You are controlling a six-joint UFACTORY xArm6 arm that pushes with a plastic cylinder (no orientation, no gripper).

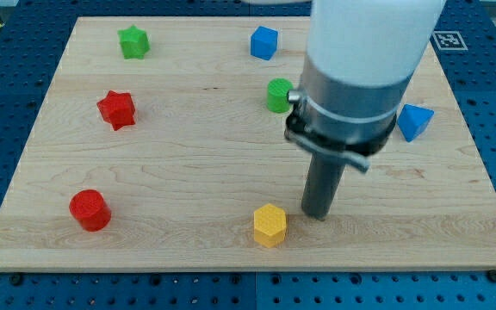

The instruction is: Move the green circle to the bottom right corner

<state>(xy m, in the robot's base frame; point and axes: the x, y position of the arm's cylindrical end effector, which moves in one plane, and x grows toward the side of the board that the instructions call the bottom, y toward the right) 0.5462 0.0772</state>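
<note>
Claw: none fitted on this arm, so open or closed does not apply; contact is by my tip (317,215) only, resting on the worktop (188,172) low and right of centre. Survey from the view's left: red cylinder (89,210) near the bottom left; red star (116,109) above it; green star (133,41) near the top left. Centre: blue cube (263,42) at the top; yellow hexagon (269,225) near the bottom edge, just beside the tip on its left, not visibly touching. Target, green circle (278,95), sits in the upper middle, its right side partly hidden by the arm housing. Blue block (414,120), shape unclear, lies at the right edge, part hidden too. Progress, judged: essentially none. Green circle is well apart from the bottom right corner, and the tip is below it, not in contact. Remaining: bring the tip round to the circle's upper left side, then push it diagonally down and right. Yellow hexagon looks clear of that path; blue block may be close to it.
</note>
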